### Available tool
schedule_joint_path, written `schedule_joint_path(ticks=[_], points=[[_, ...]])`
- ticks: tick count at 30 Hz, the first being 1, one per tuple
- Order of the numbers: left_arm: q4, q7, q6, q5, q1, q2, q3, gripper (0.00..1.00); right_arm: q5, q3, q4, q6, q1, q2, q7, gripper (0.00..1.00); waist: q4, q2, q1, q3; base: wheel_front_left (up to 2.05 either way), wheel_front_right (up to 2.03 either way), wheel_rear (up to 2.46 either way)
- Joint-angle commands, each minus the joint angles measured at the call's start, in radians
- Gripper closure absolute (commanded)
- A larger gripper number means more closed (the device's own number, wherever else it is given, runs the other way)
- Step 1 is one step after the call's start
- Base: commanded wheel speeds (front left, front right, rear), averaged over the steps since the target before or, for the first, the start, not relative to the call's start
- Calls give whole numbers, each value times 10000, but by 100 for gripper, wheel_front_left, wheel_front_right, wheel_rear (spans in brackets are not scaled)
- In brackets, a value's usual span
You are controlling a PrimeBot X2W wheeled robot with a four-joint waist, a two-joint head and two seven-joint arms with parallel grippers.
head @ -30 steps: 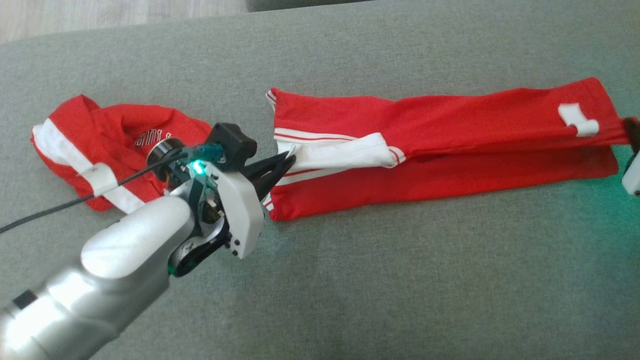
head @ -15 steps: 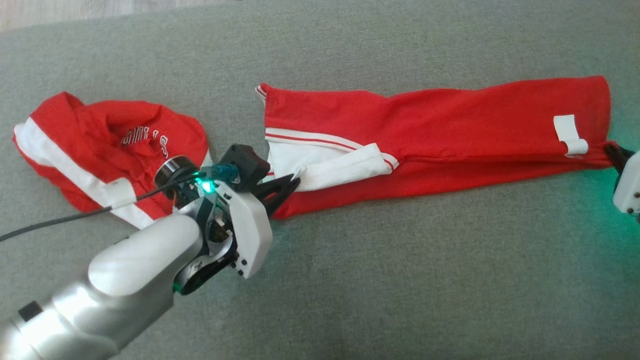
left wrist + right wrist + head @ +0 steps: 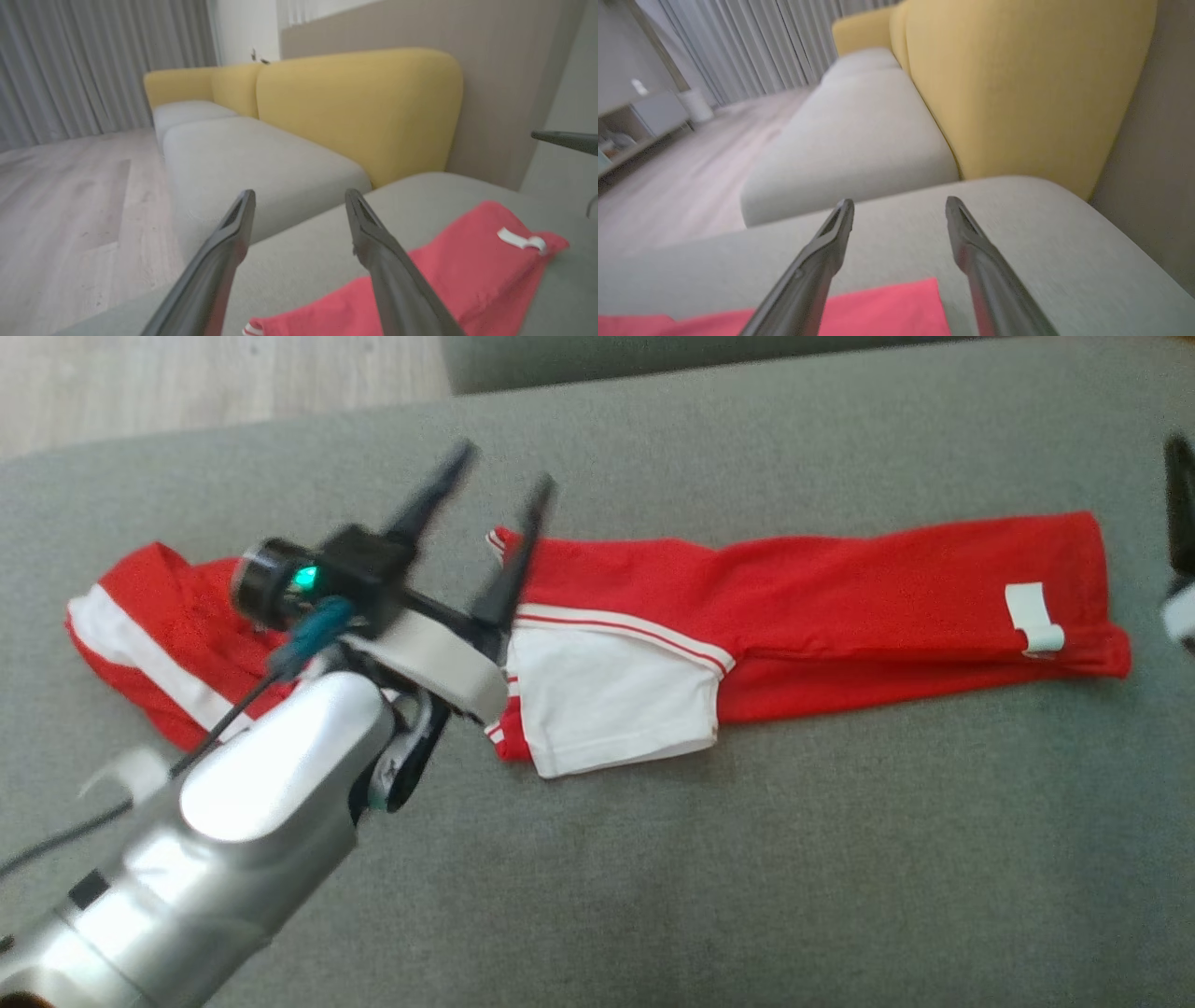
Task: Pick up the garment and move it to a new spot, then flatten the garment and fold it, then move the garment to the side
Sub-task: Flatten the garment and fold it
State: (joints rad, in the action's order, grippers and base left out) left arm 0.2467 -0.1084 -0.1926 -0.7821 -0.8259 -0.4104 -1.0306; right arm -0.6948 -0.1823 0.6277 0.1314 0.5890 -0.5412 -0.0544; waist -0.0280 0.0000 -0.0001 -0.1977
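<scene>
left gripper [image 3: 504, 467] and right gripper [image 3: 900, 201] both stood spread wide above the folded red garment [image 3: 840, 588] on the grey cushion [image 3: 747, 859].

The garment [image 3: 840, 588] is seen as soft matt red cloth, with a smooth white cloth panel [image 3: 607, 709] and a white tag [image 3: 1032, 616], paper or tape. The seat [image 3: 747, 859] is covered in grey woven cloth, matt and slightly rough. The forearm [image 3: 261, 803] is finished in glossy silver. The fingers [image 3: 373, 252] are made of dark matt plastic. The floor [image 3: 187, 383] is laid in pale smooth wood, and the backrest [image 3: 355, 107] is clad in matt yellow cloth
</scene>
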Motion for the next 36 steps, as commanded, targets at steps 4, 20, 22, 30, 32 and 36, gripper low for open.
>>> schedule_joint_path(ticks=[4,20,22,30,32,36], points=[[46,-1336,-801,-156,416,24,1537,0,323,283,-1555,-7,-322,837,1740,0,208,0,1,639,0,0,0],[-869,-1531,-311,2244,5466,2067,5370,0,3573,1018,-3602,-7,-4233,4372,3058,0,572,0,1,1522,0,0,0],[-712,-1532,-10,2595,5899,2357,5593,0,3791,1015,-3544,-7,-4510,4470,3068,0,596,0,1,1511,0,0,0],[-308,-1532,921,3706,6079,3067,6569,0,4106,1205,-3523,-7,-4585,4686,2929,0,667,0,1,1107,0,0,0],[-271,-1532,1088,3922,5964,3166,6726,0,4429,1460,-3395,-7,-4375,4698,2684,0,668,0,1,901,0,0,0],[-171,-1533,1397,4224,5738,3319,6932,0,4986,3591,-2950,-7,-3523,4704,2227,0,710,0,1,393,0,0,0]])
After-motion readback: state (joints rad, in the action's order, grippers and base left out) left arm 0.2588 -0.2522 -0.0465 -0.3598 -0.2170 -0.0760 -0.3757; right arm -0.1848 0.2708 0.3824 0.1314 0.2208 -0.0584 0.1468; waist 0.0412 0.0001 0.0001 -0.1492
